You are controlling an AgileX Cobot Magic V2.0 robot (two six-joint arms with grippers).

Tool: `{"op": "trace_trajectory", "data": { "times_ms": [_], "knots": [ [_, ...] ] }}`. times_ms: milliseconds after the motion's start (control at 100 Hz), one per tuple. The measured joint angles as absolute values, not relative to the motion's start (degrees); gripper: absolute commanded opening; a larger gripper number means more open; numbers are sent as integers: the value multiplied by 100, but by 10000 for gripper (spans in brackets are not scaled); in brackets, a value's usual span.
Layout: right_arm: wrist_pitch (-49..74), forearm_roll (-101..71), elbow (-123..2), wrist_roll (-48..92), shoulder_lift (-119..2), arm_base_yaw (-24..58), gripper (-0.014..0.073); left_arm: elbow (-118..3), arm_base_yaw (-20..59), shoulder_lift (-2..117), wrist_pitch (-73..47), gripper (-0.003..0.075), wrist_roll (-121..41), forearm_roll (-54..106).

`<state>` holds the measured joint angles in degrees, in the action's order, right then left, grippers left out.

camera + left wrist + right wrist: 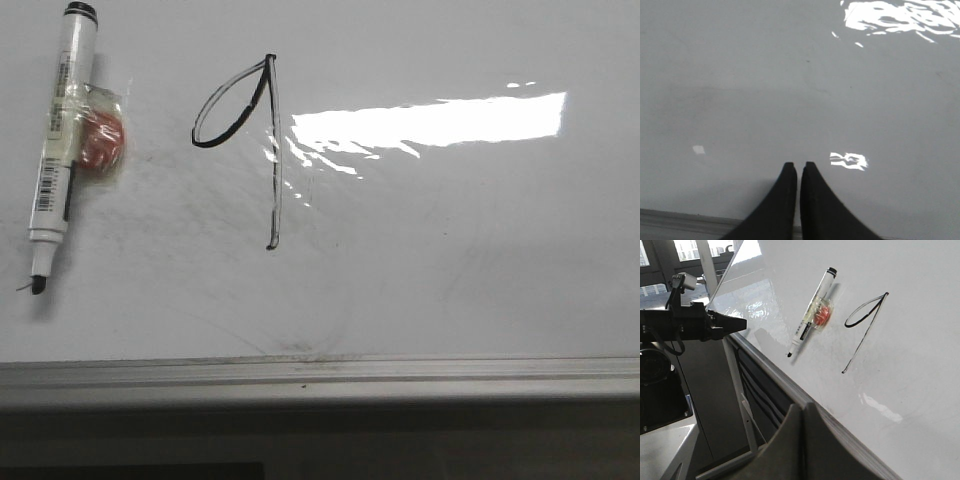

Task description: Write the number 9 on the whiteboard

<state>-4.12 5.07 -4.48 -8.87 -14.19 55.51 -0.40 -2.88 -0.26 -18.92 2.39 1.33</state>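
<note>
The number 9 (250,140) stands drawn in thin black line on the whiteboard (450,260), left of centre in the front view: a narrow slanted loop at its upper left, joined at the top to a long straight stem that runs down toward the middle of the frame. A bright glare patch (440,120) lies just to its right, touching the stem.

At the upper left of that view a white marker (58,140) sits against the board, uncapped, black tip pointing down — a reddish lump under clear tape (100,138) is fixed to its side.

My left gripper (800,167) shows its two dark fingers pressed nearly together, holding nothing, over bare board with the grey rail (320,372) at the bottom edge. My right gripper (802,407) has its fingers together too, empty, at the bottom centre of its own view — the marker and the 9 are well apart from it, up the tilted board.
</note>
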Motion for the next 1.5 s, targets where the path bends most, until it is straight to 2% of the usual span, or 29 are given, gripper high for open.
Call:
{"op": "trace_trajectory", "data": {
  "times_ms": [260,360,500,800,970,1130,1320,1500],
  "knots": [
    [-425,566,-448,-546,-1419,5525,-69,-40,-288,-26,-1892,-20,239,133],
    [-558,576,-448,-193,-1419,5237,-69,-40,-288,-26,-1892,-20,239,133],
    [-967,576,-325,-90,-1419,4233,-69,-40,-288,-26,-1892,-20,239,133],
    [-1486,469,74,-259,-1394,1299,-69,-40,-288,-26,-1892,-20,239,120],
    [-551,459,74,-468,-920,81,-69,-40,-288,-26,-1892,-20,239,120],
    [712,447,74,-489,-365,-600,-69,-40,-288,-26,-1892,-20,239,120],
    [1776,434,74,-440,43,-784,-69,-40,-288,-26,-1892,-20,239,120],
    [1835,434,74,-322,57,-784,-69,-40,-288,-26,-1892,-20,239,120]
  ]
}}
